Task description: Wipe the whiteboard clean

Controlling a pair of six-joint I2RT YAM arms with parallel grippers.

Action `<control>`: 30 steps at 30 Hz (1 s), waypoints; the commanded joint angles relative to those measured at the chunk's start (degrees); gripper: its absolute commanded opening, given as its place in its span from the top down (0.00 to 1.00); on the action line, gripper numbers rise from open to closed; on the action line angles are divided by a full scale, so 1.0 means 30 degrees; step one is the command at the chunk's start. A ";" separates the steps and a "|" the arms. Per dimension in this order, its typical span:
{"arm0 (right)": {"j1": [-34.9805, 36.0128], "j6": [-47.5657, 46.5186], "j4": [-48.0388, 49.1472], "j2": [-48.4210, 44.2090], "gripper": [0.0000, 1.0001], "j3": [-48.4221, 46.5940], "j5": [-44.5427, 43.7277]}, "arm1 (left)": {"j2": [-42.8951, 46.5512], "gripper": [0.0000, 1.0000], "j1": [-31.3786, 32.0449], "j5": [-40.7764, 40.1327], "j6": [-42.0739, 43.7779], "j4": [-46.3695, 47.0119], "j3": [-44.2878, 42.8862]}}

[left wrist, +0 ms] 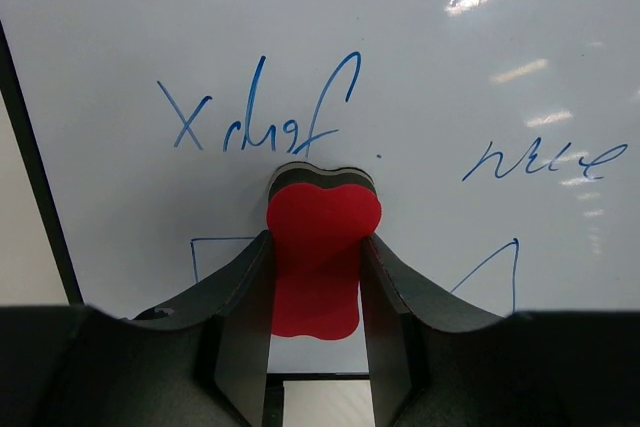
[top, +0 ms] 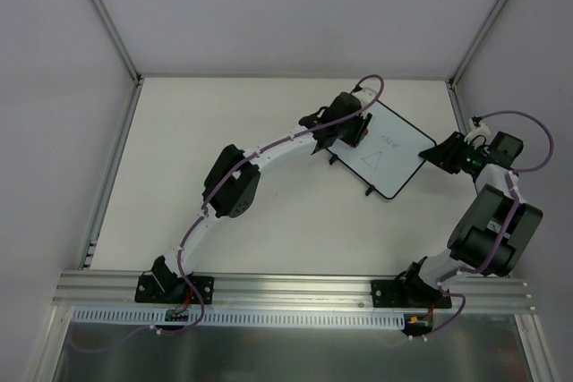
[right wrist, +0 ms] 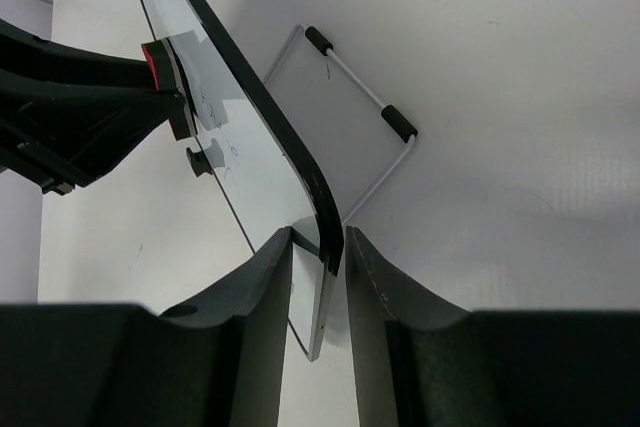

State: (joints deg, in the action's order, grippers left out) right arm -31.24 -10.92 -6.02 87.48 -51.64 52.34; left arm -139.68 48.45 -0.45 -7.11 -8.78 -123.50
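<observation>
The whiteboard (top: 387,157) is tilted up at the table's back right, with blue marker writing and a triangle on it. My left gripper (top: 351,130) is shut on the small red eraser (left wrist: 322,247), whose dark felt edge presses on the whiteboard (left wrist: 450,77) just under the blue writing. My right gripper (top: 439,151) is shut on the board's right corner; in the right wrist view the black rim (right wrist: 318,209) sits between the fingers (right wrist: 265,287). The eraser (right wrist: 155,65) also shows there against the board face.
A wire stand with black feet (right wrist: 360,97) lies on the table behind the board. Metal frame posts (top: 107,20) and white walls surround the table. The rail (top: 286,288) holding both arm bases runs along the near edge.
</observation>
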 commanded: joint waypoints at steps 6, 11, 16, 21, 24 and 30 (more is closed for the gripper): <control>-0.0073 0.0006 0.0571 0.0019 0.69 0.0249 -0.0746 | 0.1850 0.93 -0.0649 -0.2222 -0.2606 -0.0678 0.3050; -0.0074 0.0094 0.0659 -0.0127 0.70 0.0279 -0.0688 | 0.2466 0.92 -0.1470 -0.2777 -0.4306 -0.0649 0.4282; -0.0102 0.0153 0.0835 -0.0098 0.69 0.0454 -0.0629 | 0.2613 0.92 -0.2229 -0.3044 -0.5214 -0.0678 0.4575; -0.0074 0.0299 0.0924 -0.0128 0.70 0.0425 -0.0541 | 0.1943 0.92 -0.2526 -0.2402 -0.5246 -0.0649 0.3494; -0.0073 0.0387 0.1011 -0.0069 0.69 0.0396 -0.0483 | 0.1240 0.92 -0.2350 -0.1376 -0.5334 -0.0649 0.2498; -0.0073 0.0417 0.1040 -0.0040 0.69 0.0338 -0.0453 | 0.0243 0.91 -0.1298 -0.0379 -0.4983 -0.0591 0.0975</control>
State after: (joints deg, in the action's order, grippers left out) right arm -31.24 -9.15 -4.71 87.48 -50.92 53.08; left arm -136.70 41.85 -5.26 -21.78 -10.85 -117.40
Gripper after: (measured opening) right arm 0.307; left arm 0.349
